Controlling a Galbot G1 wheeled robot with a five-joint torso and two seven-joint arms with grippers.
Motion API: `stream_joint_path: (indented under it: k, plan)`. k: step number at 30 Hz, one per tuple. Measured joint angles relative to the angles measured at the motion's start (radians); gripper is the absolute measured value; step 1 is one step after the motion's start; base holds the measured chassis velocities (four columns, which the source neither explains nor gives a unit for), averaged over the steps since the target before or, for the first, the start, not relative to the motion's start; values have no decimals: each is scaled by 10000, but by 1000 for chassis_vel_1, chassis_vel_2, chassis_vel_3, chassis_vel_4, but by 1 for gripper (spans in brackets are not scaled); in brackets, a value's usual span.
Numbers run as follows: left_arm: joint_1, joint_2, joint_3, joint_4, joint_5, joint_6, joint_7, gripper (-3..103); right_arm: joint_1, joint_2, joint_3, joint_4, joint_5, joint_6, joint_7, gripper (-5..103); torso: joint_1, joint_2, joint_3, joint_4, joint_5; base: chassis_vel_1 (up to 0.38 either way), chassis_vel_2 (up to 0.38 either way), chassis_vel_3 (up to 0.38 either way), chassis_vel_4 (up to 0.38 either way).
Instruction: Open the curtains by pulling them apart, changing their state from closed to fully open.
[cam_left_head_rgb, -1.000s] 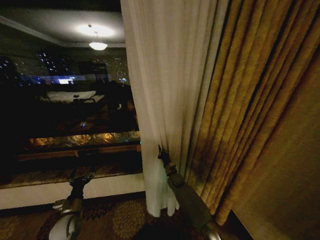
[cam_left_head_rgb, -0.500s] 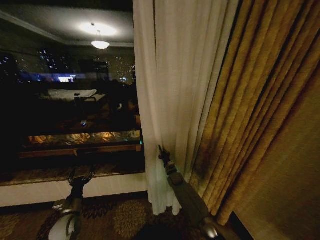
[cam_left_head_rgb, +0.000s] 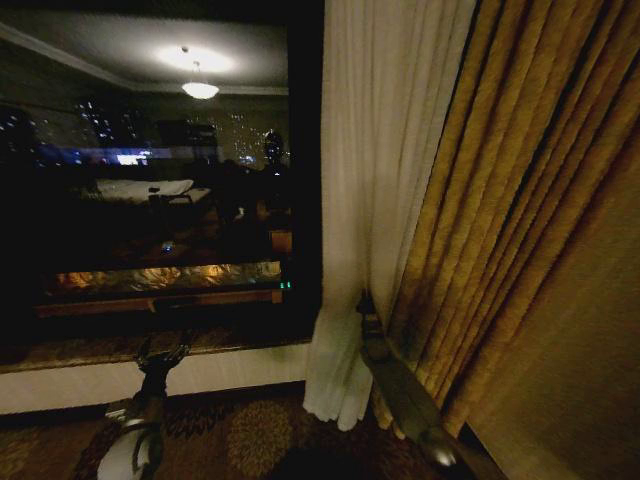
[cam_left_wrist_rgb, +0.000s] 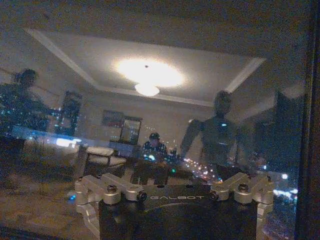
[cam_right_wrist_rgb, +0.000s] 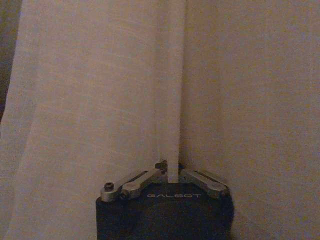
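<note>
Against the right side of the window, our right gripper has its fingers pinched together on a narrow fold of the curtain, low on the panel and just beside the drape. We see the fold rise straight up from between the fingertips in the right wrist view, with loose cloth spreading to both sides. Our left gripper hangs parked low by the sill, fingers apart and holding nothing, facing the dark glass. We judge the main risk to be slippage: the cloth is thin and smooth, and only a slim pleat is caught, so a quick sideways tug could draw it free and let the panel swing back across the glass. A second risk is that pulling from so low moves the hem while the top lags on its rail, leaving the panel slanted and the opening incomplete. We could also snag the drape, since the gripper sits close against it. The curtain hangs with its long axis vertical, running from above the head view's top edge down to the floor, its pleats parallel and upright, and its lower part bunches toward our gripper. It is gathered tight at the window's right edge, so most of the glass is bare.
</note>
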Motion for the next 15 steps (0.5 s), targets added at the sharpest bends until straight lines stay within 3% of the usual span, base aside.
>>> stream_joint_path:
  k: [15]
  plan:
    - [0, 0, -2, 0, 0, 0, 0, 100, -630, 65, -406, 1507, 378, -450, 309, 0, 2, -2, 3, 0, 1, 0, 0, 0, 0]
